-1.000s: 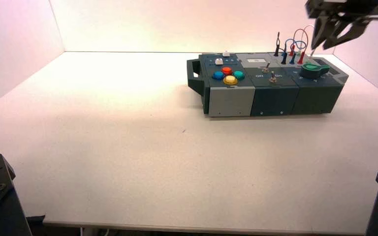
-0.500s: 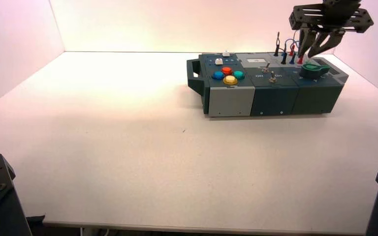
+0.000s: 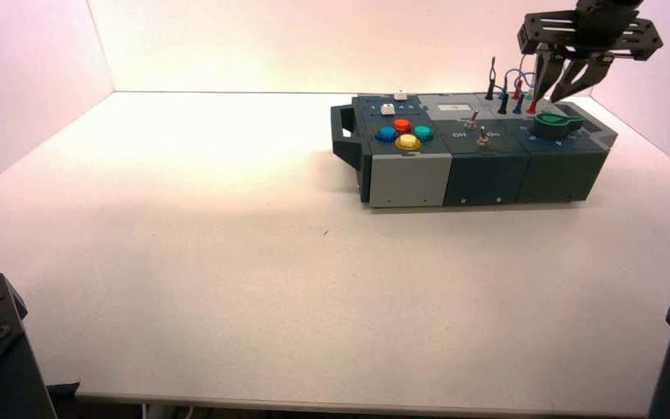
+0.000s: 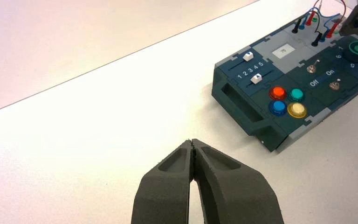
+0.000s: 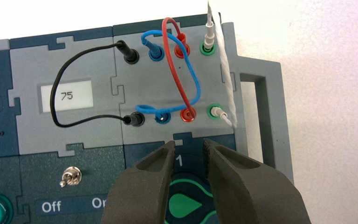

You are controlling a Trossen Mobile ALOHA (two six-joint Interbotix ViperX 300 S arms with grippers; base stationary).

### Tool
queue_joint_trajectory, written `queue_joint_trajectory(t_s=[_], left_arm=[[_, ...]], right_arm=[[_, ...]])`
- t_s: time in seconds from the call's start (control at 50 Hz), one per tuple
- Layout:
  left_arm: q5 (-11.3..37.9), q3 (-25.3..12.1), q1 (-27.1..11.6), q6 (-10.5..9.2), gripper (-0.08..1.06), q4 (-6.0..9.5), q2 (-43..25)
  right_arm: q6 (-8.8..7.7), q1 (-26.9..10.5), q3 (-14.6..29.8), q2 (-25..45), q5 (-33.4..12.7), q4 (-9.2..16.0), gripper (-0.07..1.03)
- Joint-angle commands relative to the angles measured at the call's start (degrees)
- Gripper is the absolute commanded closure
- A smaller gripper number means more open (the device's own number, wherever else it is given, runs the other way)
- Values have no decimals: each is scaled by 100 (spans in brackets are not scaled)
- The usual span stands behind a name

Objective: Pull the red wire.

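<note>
The red wire [image 5: 175,70] arches between two red plugs on the grey panel at the box's far right end, crossing the blue wire [image 5: 192,74]; in the high view the red wire [image 3: 532,103] stands behind the green knob. My right gripper [image 5: 189,144] is open and empty above the knob [image 5: 182,205], its fingertips just short of the near red plug [image 5: 187,114]; in the high view it [image 3: 557,92] hovers over the box's right end. My left gripper [image 4: 193,142] is shut and empty, parked over the bare table far from the box.
The box [image 3: 410,175] stands at the table's far right. It has a black wire [image 5: 53,100], white wire with green sockets [image 5: 223,70], a display reading 75 [image 5: 66,96], two toggle switches [image 5: 70,177], coloured buttons [image 3: 406,135] and sliders [image 4: 251,67]. A wall is close behind.
My right gripper has come down and left from the upper right corner to just over the wires and knob; in the last half second it barely moved. The left arm is still.
</note>
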State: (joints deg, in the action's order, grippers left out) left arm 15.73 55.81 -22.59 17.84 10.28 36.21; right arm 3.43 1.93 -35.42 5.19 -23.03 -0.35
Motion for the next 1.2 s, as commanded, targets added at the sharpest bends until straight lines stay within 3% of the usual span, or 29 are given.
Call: queue_joint_trajectory(t_s=[0.02,0.72,1.0,1.2], left_arm=[[-44,-141,-26,0,101,0,26],[-62,-141,-26,0,101,0,35],[-88,-141,-26,9,101,-9,35],[-97,-141,-26,9,101,-9,35]], right_arm=[[-9,18,193,-35,44,0,62],[-9,18,536,422,9,0,64],[-9,18,589,501,9,0,84],[-18,18,650,606,0,-44,89]])
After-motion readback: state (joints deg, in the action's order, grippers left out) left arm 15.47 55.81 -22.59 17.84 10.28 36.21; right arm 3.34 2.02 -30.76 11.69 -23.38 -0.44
